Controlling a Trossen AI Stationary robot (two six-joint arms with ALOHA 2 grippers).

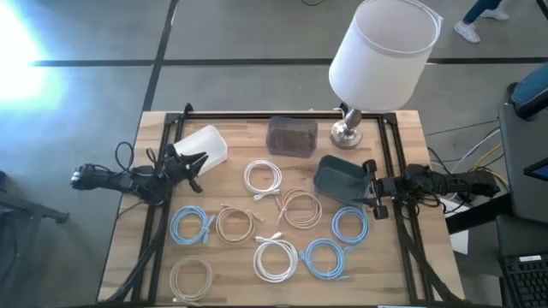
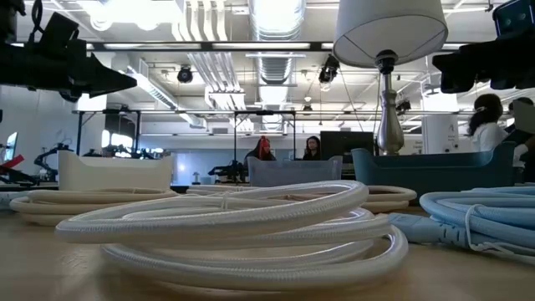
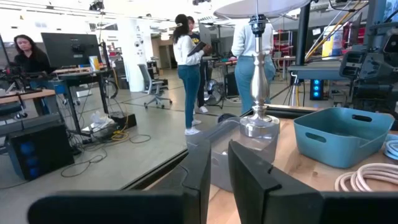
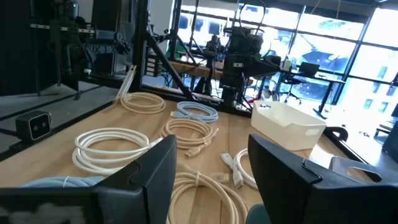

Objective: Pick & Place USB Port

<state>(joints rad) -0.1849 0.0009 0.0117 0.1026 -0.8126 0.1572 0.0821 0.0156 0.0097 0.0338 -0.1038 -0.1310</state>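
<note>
Strong glare whitens the floor (image 1: 21, 51) past the table's (image 1: 128, 257) far left corner in the high view. In the low view, ceiling lights (image 2: 276, 12) bloom overhead (nearly washed out), and the white cable (image 2: 242, 226) closest to the lens is soft. The left wrist view is bright; the right wrist view's windows (image 4: 336, 43) overexpose, leaving its fingers (image 4: 155, 168) dark and blurred.

A lamp (image 1: 377, 60) stands at the counter's (image 1: 411, 248) far edge, white shade over a chrome base. Beyond the counter, people (image 3: 186, 68) stand among desks and a monitor (image 3: 65, 50).
</note>
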